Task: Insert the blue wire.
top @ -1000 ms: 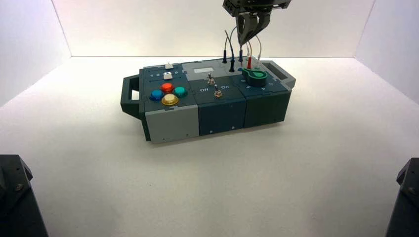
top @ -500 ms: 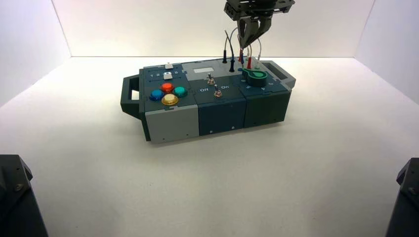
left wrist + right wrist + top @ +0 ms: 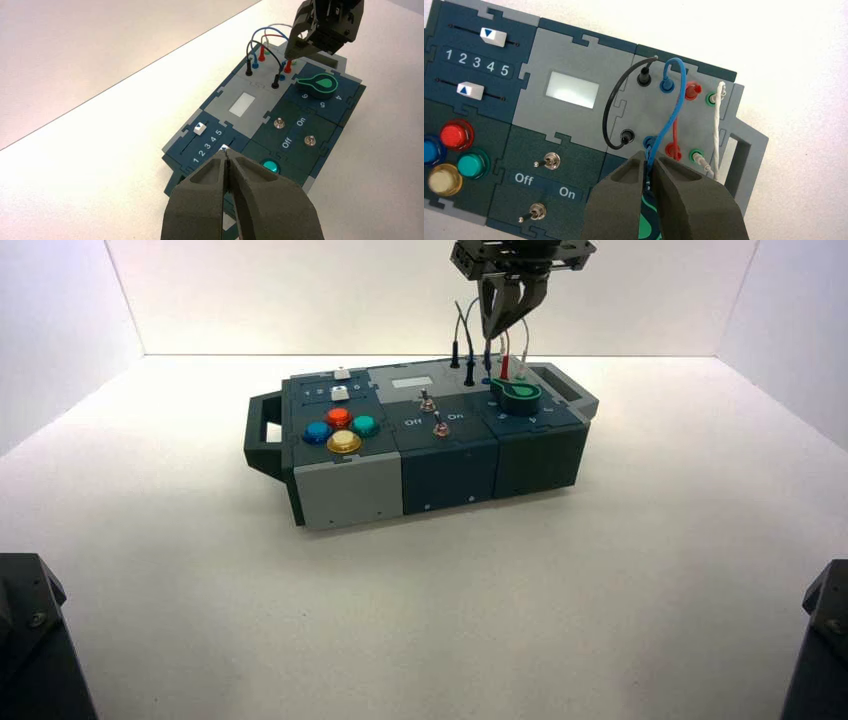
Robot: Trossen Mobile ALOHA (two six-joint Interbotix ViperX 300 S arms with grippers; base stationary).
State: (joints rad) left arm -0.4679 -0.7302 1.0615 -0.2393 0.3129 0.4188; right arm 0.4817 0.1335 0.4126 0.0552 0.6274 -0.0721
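The blue wire [image 3: 676,100] arches over the grey socket panel at the back right of the box [image 3: 350,490]. One end sits in the far blue socket [image 3: 667,86]. The other end runs down between the fingers of my right gripper [image 3: 649,162], which is shut on it directly over the near blue socket [image 3: 649,142]. Whether that plug is seated is hidden by the fingers. In the high view the right gripper [image 3: 497,330] hangs above the wires. My left gripper [image 3: 227,156] is shut with nothing in it, held clear of the box.
A black wire [image 3: 611,107], a red wire [image 3: 674,132] and a white wire [image 3: 718,125] are plugged in beside the blue one. The green knob [image 3: 320,85] lies close to the sockets. Two toggle switches [image 3: 551,161] sit by the Off/On lettering, with coloured buttons [image 3: 340,430] at the left.
My right gripper has shifted only slightly over the sockets, dipping a little, and it still holds the blue wire. The box has not moved.
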